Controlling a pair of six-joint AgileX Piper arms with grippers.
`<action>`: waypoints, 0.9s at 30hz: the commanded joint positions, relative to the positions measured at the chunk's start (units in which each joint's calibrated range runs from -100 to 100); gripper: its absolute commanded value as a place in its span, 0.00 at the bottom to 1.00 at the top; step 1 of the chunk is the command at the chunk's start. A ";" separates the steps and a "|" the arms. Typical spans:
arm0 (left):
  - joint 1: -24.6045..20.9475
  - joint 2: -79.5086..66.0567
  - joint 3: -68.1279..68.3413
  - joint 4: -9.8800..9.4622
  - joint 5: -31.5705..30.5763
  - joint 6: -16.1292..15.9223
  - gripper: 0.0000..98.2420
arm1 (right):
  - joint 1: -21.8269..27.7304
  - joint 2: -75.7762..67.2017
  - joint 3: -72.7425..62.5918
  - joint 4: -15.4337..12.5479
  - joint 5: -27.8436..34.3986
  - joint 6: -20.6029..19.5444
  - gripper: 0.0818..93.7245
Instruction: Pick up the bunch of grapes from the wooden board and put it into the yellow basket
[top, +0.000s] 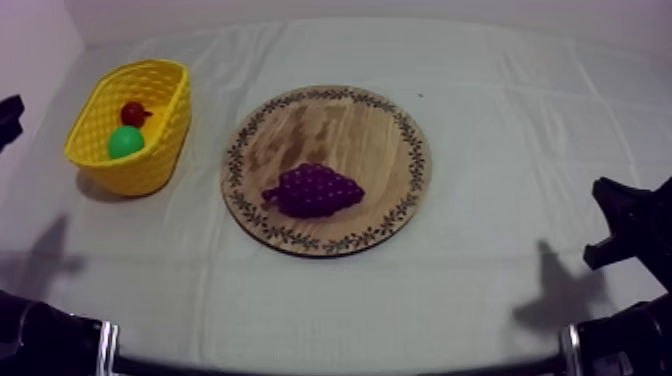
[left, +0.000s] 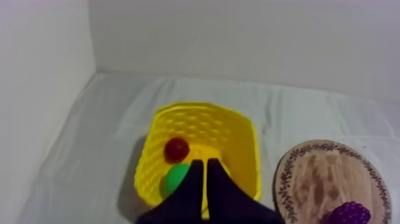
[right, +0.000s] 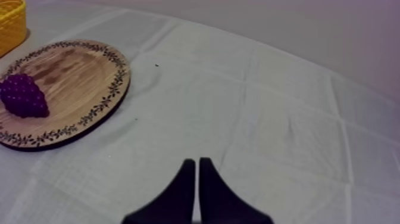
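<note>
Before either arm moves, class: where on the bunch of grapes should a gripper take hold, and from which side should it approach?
Grip the bunch of grapes across its broad middle, coming straight down from above. It lies flat on the wooden board, longer than it is wide, its stem end toward the yellow basket, so fingers spanning the short width probably hold best.

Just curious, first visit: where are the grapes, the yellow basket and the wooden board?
bunch of grapes (top: 312, 190): top view, middle of cluster.
yellow basket (top: 174, 122): top view, outer wall.
wooden board (top: 330, 125): top view, bare wood.
</note>
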 joint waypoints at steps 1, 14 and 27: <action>1.50 5.33 -10.48 0.19 3.01 -1.03 0.00 | 0.02 -0.01 -0.03 0.01 0.00 -0.01 0.00; 13.14 23.59 -37.42 -1.02 17.65 -4.08 0.00 | 0.02 -0.01 -0.03 0.01 0.00 -0.01 0.00; 23.54 39.81 -49.62 -4.30 23.48 -5.10 0.00 | 0.02 -0.01 -0.03 0.01 0.00 -0.01 0.00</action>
